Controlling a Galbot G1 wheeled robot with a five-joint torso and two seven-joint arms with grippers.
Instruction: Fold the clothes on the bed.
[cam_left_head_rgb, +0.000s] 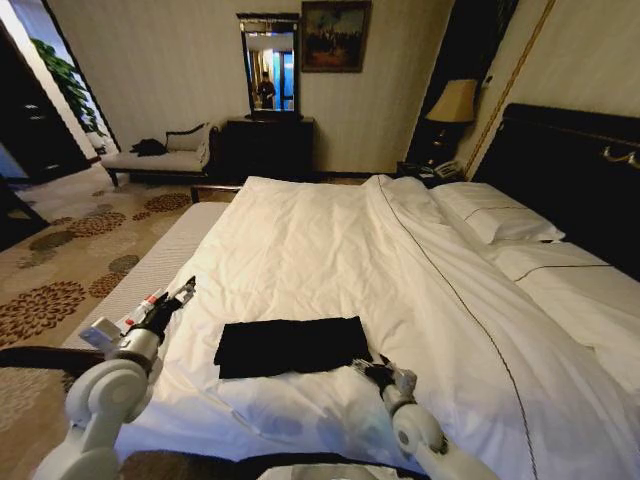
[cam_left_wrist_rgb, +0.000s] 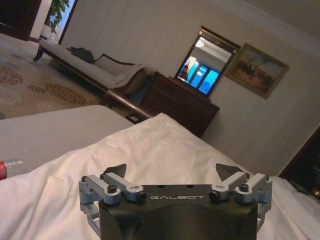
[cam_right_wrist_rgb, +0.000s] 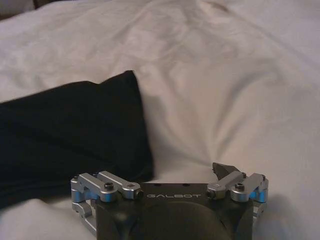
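Folded black T-shirt (cam_left_head_rgb: 291, 345) on bed (cam_left_head_rgb: 330, 240); my left claw (cam_left_head_rgb: 186, 290) at nine o'clock, right claw (cam_left_head_rgb: 368, 366) at four, both spread.

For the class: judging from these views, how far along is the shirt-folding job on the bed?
Largely done, it seems: the black T-shirt lies as a compact rectangle on the white duvet, no sleeves sticking out. Nothing is in hand: the left gripper hovers open beside it, and the right gripper sits open at its near corner. Whether another fold remains cannot be told.
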